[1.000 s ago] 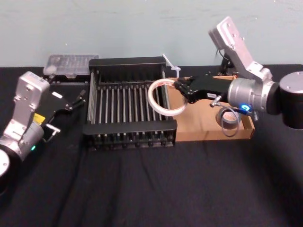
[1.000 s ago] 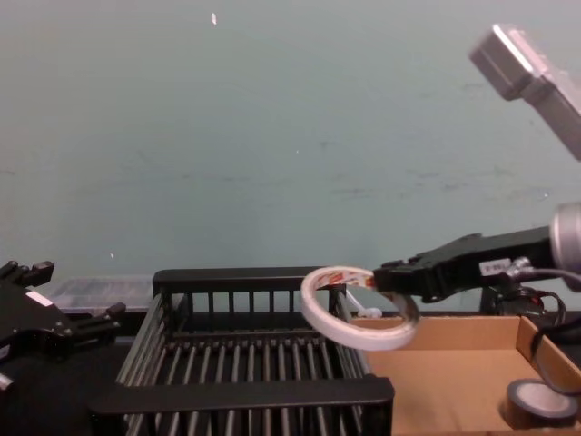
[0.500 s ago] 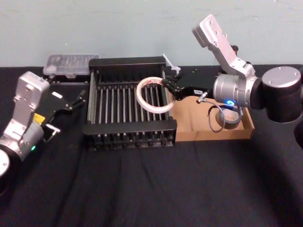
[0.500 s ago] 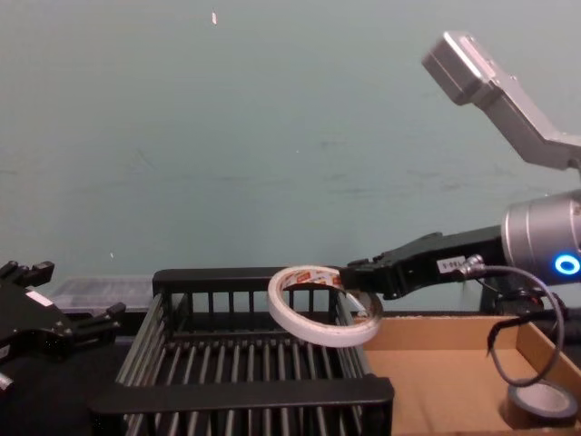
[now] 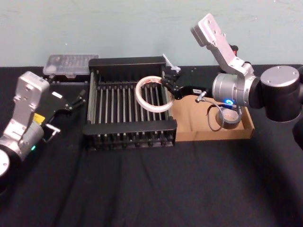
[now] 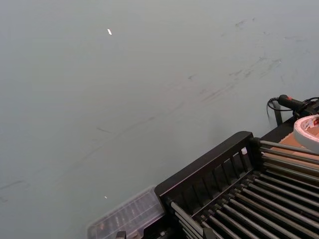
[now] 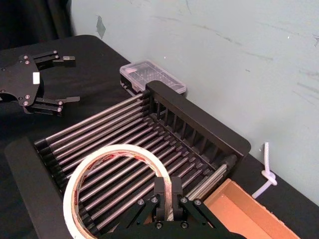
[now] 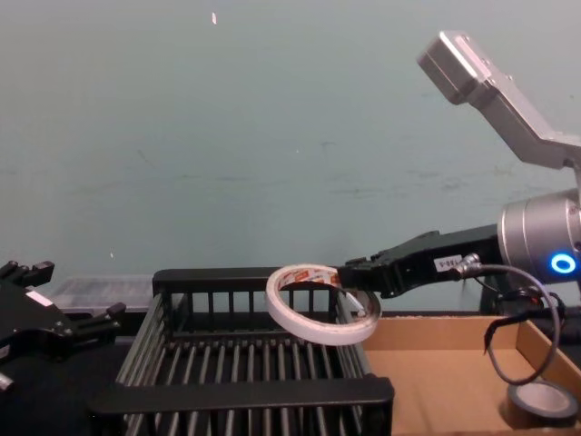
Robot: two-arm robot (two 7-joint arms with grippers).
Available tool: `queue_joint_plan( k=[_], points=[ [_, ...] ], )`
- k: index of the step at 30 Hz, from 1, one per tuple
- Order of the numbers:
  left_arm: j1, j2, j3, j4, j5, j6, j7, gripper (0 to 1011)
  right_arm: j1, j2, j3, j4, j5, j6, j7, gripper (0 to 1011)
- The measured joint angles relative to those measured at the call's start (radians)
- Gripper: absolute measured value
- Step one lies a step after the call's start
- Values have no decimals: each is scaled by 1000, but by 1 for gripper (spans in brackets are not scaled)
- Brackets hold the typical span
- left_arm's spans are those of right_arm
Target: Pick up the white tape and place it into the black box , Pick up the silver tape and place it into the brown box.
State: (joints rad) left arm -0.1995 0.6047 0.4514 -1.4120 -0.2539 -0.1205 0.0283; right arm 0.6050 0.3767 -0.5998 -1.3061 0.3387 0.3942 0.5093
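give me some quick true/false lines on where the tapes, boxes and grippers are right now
1. The right gripper holds the white tape above the black box. True.
2. The silver tape lies outside the brown box. False: it lies inside, near the right wall.
3. The left gripper reaches over the black box. False: it is parked to the left of it, jaws open.
4. A clear plastic case sits behind the black box's left corner. True.
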Motion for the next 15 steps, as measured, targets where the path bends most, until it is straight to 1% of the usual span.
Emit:
queue_joint_plan(
  k=[3,4,5,6,8,10,11,15],
  points=[
    [0,0,0,0,0,0,0,1001,-1,0,0,-1,1,0,0,106],
    [0,0,0,0,0,0,0,1001,-1,0,0,-1,1,1,0,140],
    [0,0,0,0,0,0,0,1002,-1,1,1,-1,1,1,0,140],
    [0,0,0,0,0,0,0,1001,-1,1,1,-2,1,1,0,195],
    [0,0,0,0,0,0,0,1001,-1,1,1,-2,2,1,-1,225],
    [0,0,0,0,0,0,0,1001,-1,1,1,-2,2,1,-1,326],
    [0,0,0,0,0,0,0,1001,-1,1,1,-2,2,1,-1,326],
    [0,0,0,0,0,0,0,1002,-2,1,1,-3,2,2,-1,443]
  ],
)
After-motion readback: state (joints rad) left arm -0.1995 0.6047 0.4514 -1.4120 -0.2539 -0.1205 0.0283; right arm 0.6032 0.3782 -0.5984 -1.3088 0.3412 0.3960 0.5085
